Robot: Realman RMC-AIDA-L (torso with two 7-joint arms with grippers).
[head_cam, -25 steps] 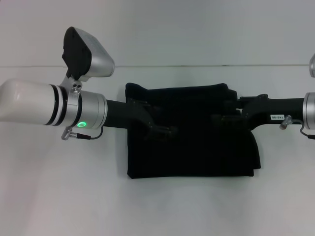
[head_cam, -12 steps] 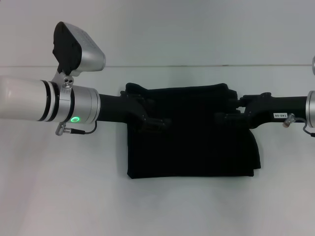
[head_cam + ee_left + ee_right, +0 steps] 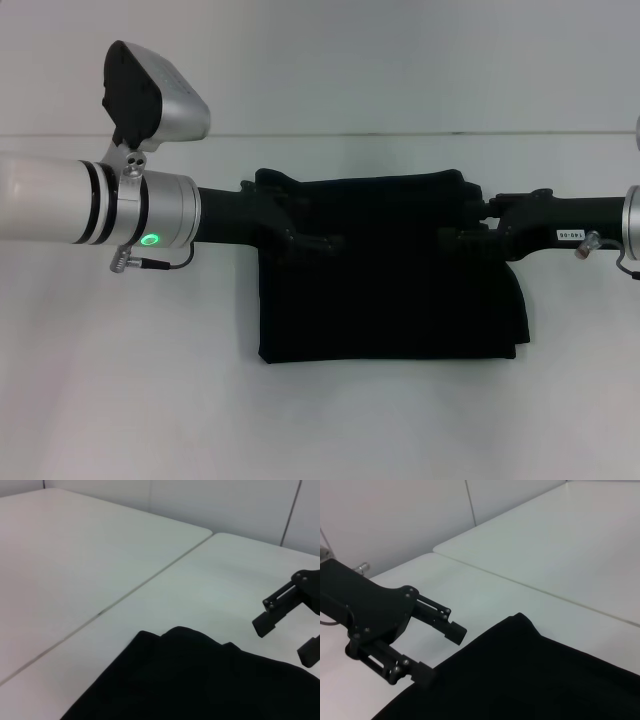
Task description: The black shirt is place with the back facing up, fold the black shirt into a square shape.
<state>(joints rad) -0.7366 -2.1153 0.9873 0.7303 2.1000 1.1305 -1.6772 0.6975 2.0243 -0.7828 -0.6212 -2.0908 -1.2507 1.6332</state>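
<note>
The black shirt (image 3: 390,300) lies folded into a compact rectangle in the middle of the white table, with no lettering showing. My left gripper (image 3: 320,242) hovers over the shirt's far left part, open and empty; the right wrist view shows its two fingers (image 3: 451,628) spread apart above the shirt's edge (image 3: 545,680). My right gripper (image 3: 452,240) hovers over the shirt's far right part, open and empty; the left wrist view shows it (image 3: 282,642) beside the shirt's far corner (image 3: 200,680).
The white table (image 3: 120,380) runs all around the shirt. A seam (image 3: 330,134) crosses the table behind the shirt, and another white tabletop lies beyond it. The left arm's wrist camera housing (image 3: 155,95) sticks up at the far left.
My left gripper has drawn back to the left and slightly away from the shirt's middle. My right gripper has hardly moved. The shirt has not shifted.
</note>
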